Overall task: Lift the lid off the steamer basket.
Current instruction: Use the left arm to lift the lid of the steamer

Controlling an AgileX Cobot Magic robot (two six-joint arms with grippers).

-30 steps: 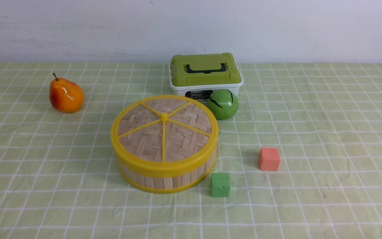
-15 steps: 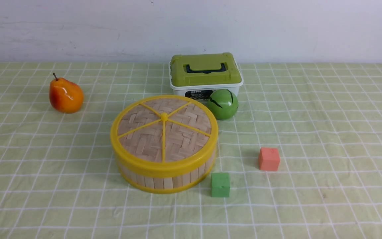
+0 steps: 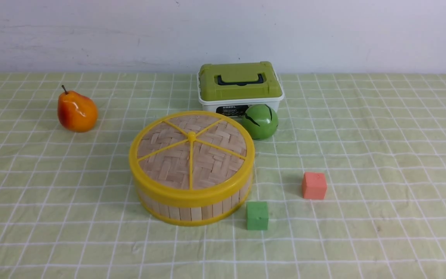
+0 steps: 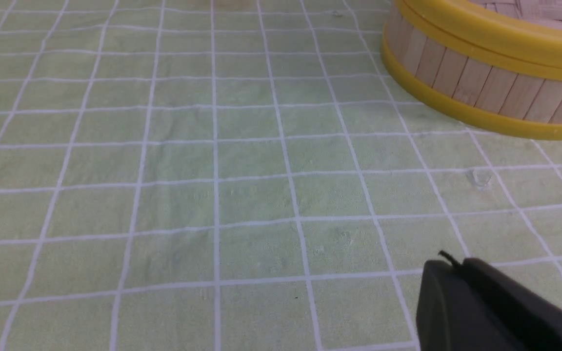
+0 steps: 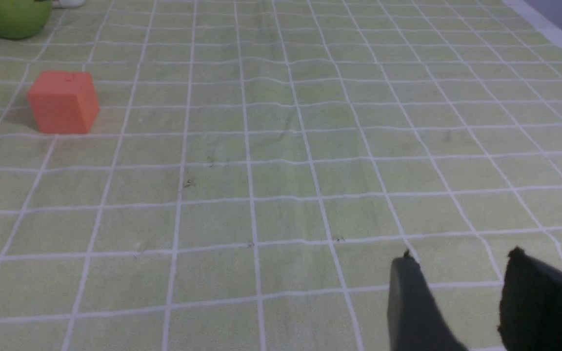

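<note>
Lid (image 3: 191, 151) is found seated on steamer basket (image 3: 192, 211), far and right of the closed left pincer (image 4: 456, 265), judged the nearer; right pincer (image 5: 461, 253) is noted parted, empty

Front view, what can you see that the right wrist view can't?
Only the front view shows the pear, the lid on the steamer basket, the green-lidded box and the green cube. Only the right wrist view shows the right pincer, open. Both show the orange cube, the green ball and the checked cloth.
</note>
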